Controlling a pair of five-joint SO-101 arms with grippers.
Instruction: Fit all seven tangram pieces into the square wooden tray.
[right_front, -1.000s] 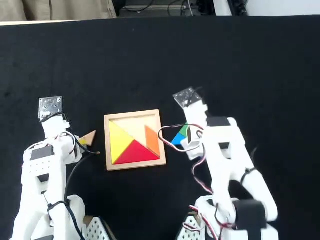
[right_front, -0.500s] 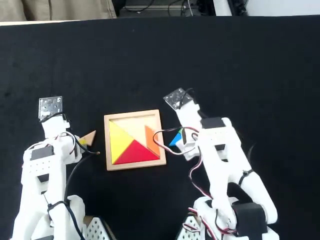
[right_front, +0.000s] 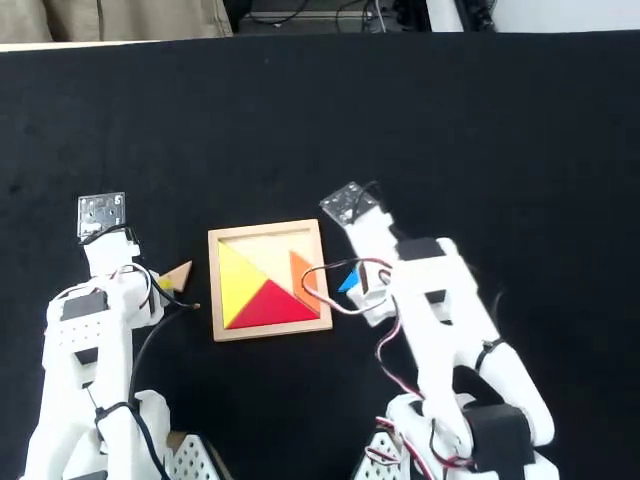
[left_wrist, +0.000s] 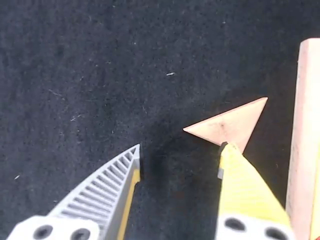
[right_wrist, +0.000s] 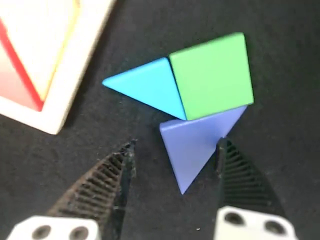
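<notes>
The square wooden tray (right_front: 214, 288) holds a yellow triangle (right_front: 236, 285), a red triangle (right_front: 272, 306) and an orange piece (right_front: 305, 281). Just left of it lies a tan triangle (right_front: 179, 274) (left_wrist: 229, 125). My left gripper (left_wrist: 179, 159) is open, one fingertip touching that triangle's edge. Right of the tray, a blue triangle (right_wrist: 145, 88), a green square (right_wrist: 212, 75) and a purple triangle (right_wrist: 196, 144) lie touching each other. My right gripper (right_wrist: 175, 147) hangs open over the purple triangle, a finger on either side. The right arm hides most of these pieces in the high view, leaving a blue tip (right_front: 348, 282).
The tray's corner (right_wrist: 60, 95) is close to the blue triangle. The tray's rim (left_wrist: 306, 140) runs beside the tan triangle. Black cloth covers the table, with wide free room at the back and far right. Cables loop off both arms.
The right arm has swung left toward the tray, and it now covers the green square in the high view. The left arm has stayed put.
</notes>
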